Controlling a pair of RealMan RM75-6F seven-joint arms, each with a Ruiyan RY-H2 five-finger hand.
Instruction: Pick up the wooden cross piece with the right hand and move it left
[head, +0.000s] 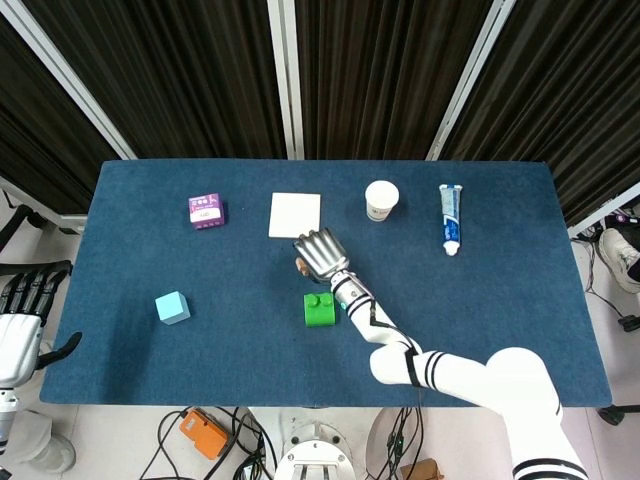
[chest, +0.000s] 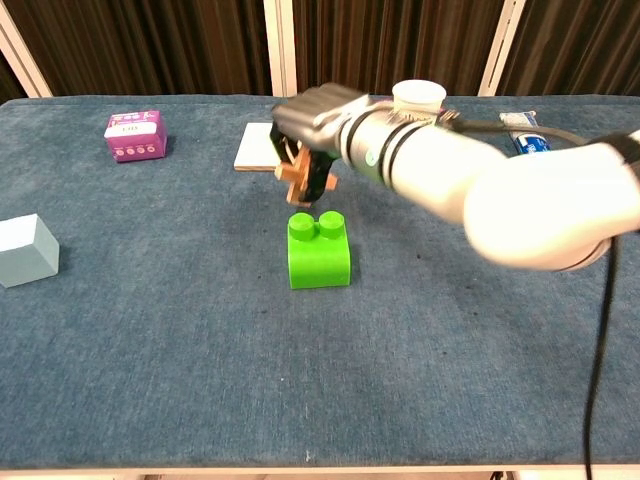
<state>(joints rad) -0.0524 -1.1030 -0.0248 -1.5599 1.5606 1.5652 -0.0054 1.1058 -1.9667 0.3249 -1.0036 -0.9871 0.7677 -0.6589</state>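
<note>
I have the wooden cross (chest: 296, 176) pinched in my right hand's (head: 318, 252) fingers (chest: 318, 178), lifted above the table (head: 140, 230), just behind the green brick (chest: 319, 250). My left hand (head: 22, 312) hangs off the table edge, fingers spread. I've already carried it left, so next I'd lower it gently here, behind the brick, before letting go.

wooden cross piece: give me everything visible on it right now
The wooden cross piece is small, of light brown interlocking wooden bars; only part shows under the fingers. The right robot hand holds it clear of the blue table. In the chest view it hangs just above and behind the green block, apart from it. In the head view a brown tip pokes out at the hand's left edge, below the white tile.
</note>
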